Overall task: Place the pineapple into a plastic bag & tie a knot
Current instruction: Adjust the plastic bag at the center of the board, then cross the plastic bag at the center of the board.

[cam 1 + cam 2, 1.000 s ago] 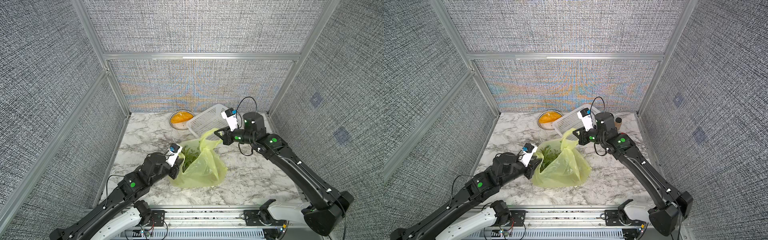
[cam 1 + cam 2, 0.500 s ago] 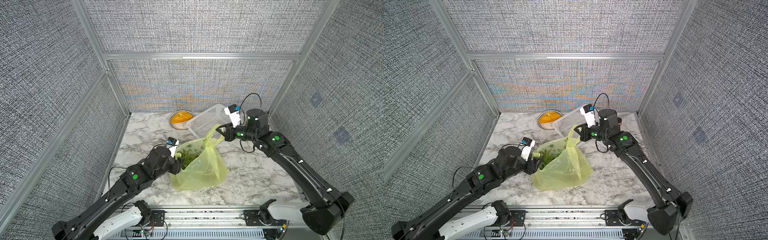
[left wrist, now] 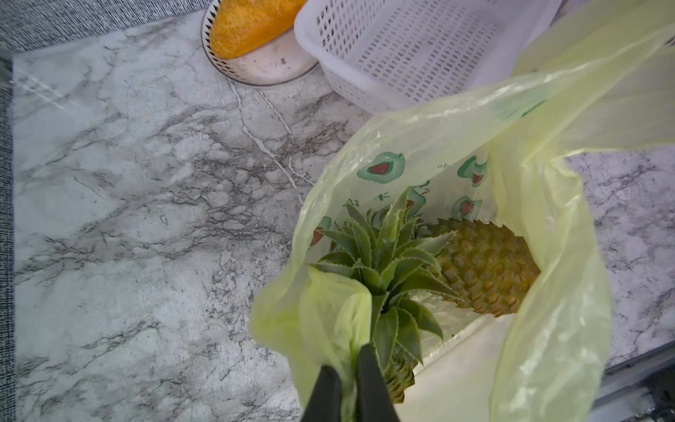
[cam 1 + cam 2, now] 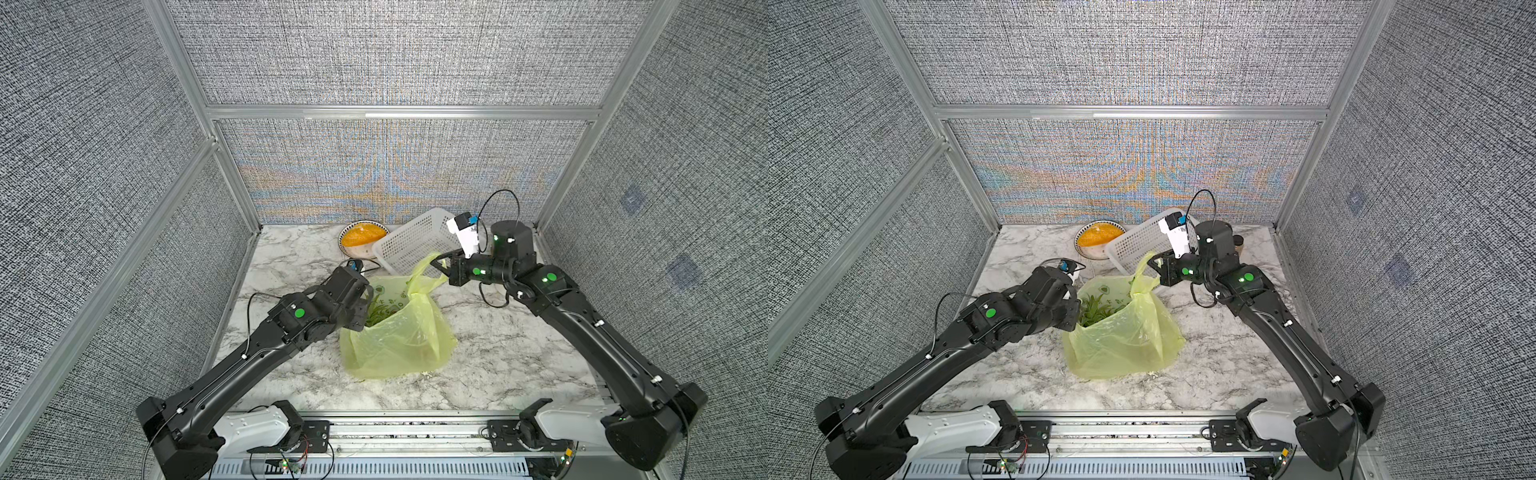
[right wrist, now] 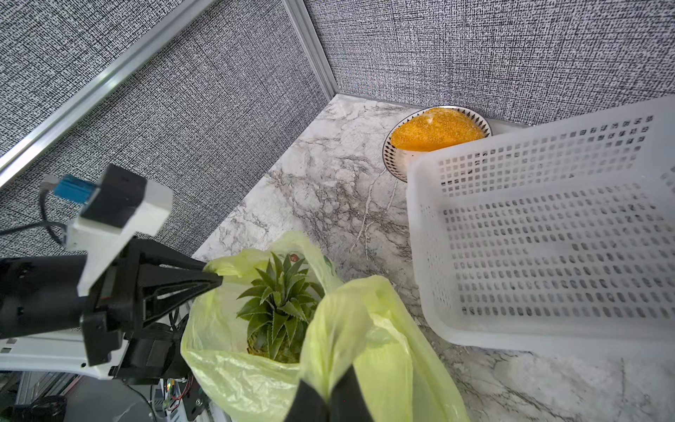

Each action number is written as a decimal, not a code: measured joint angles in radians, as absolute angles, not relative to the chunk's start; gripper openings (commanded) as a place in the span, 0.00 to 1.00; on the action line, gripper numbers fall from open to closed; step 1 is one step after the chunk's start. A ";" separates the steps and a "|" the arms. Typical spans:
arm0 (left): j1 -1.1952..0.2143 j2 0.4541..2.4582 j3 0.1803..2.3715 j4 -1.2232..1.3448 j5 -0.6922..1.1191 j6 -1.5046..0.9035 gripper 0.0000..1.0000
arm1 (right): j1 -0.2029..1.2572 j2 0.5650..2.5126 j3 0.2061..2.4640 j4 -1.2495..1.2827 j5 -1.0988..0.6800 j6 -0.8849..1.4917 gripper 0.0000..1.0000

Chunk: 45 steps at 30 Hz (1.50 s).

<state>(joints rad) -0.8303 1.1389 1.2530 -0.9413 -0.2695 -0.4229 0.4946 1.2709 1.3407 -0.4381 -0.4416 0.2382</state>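
My left pincer [image 3: 349, 369] clamped on bag [image 4: 401, 340] handle, right pincer [image 5: 328, 387] clamped on other; pineapple [image 3: 482, 266] inside. Next I cross handles slowly, tension even, no tearing.

A white perforated basket [image 4: 411, 245] sits just beside a bowl [image 4: 356, 252] of orange food [image 4: 361, 235] on the marble tabletop [image 4: 291, 266].

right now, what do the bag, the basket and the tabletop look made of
Bag: thin plastic film, glossy, translucent, crinkled. Basket: stiff white moulded plastic, matt, slotted. Tabletop: smooth, grey-veined white; marble or a printed imitation, cannot tell.
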 measured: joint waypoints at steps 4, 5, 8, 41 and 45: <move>-0.830 1.048 1.221 -0.824 -0.271 -0.376 0.00 | 0.493 1.254 1.343 -0.436 -0.438 0.236 0.00; -0.830 1.010 1.196 -0.761 -0.269 -0.360 0.00 | 0.493 1.249 1.349 -0.428 -0.440 0.236 0.00; -0.830 0.913 1.115 -0.569 -0.253 -0.321 0.00 | 0.493 1.221 1.347 -0.371 -0.461 0.236 0.00; -0.830 0.817 0.826 -0.089 0.081 -0.140 0.00 | 0.727 1.328 1.517 -0.531 -0.449 -0.344 0.76; -0.830 0.817 0.827 -0.089 0.090 -0.132 0.00 | 0.755 1.343 1.461 -0.535 -0.381 -0.435 0.71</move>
<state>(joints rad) -0.8295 0.8169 0.8268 -0.0895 0.0898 -0.1318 0.7551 1.3426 1.4612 -0.5350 -0.3809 -0.4355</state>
